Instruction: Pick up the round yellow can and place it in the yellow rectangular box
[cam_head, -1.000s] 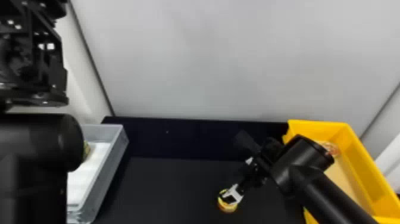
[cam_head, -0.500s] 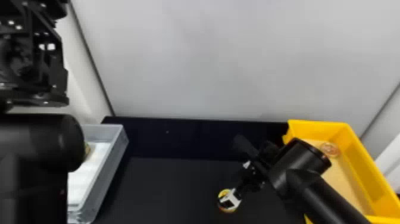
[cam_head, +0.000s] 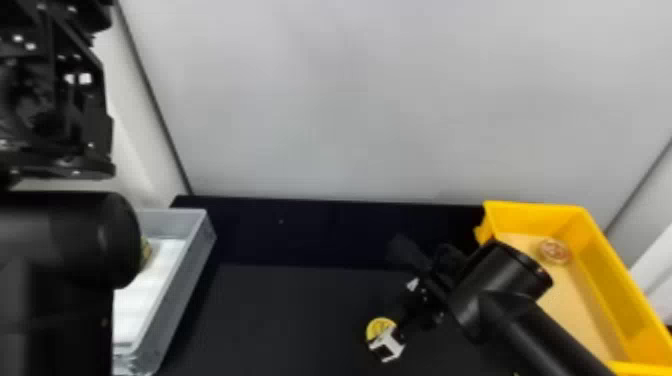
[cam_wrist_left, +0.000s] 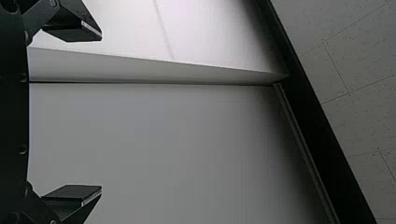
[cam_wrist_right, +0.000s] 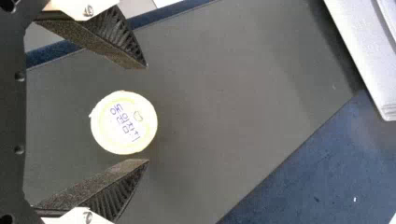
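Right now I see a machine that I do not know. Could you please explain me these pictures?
This is a robot with a left arm and a right arm. The head view looks down from its head; each wrist view, from that wrist. On the dark table, the can shows between the open fingers of the right gripper, not held. The yellow box, with a round thing inside, stands on the robot's right; a gray tray on its left. The left gripper is open and empty.

Pale grey wall (cam_head: 375, 100), black tabletop (cam_head: 300, 315), speckled ceiling tiles (cam_wrist_left: 359, 116)
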